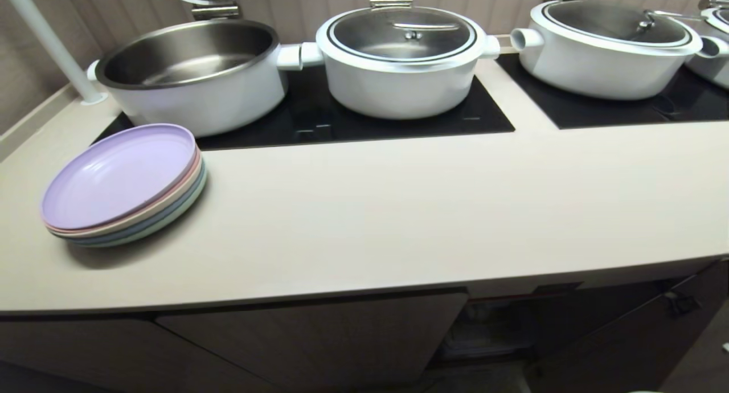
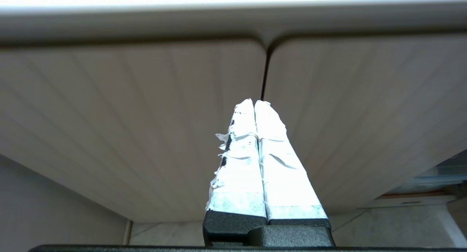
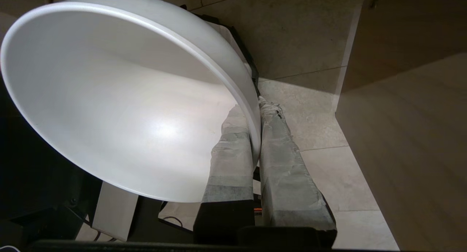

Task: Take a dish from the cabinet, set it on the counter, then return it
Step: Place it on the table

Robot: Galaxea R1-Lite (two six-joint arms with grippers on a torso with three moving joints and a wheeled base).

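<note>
The dish (image 3: 120, 106), a white bowl, fills the right wrist view, tilted with its inside facing the camera. My right gripper (image 3: 253, 106) is shut on its rim, one taped finger inside the bowl and one outside, above the tiled floor. Neither arm shows in the head view. The counter (image 1: 398, 211) stretches across that view. Below its front edge the cabinet (image 1: 501, 324) stands open at the right, its inside dim. My left gripper (image 2: 254, 102) is shut with nothing in it and points at the closed fluted cabinet doors (image 2: 146, 128).
A stack of pastel plates (image 1: 122, 185) with a lilac one on top lies at the counter's left. Several white pots (image 1: 398, 57) stand on the black cooktop panels (image 1: 342, 119) at the back. An open cabinet door (image 3: 408, 142) stands beside the right gripper.
</note>
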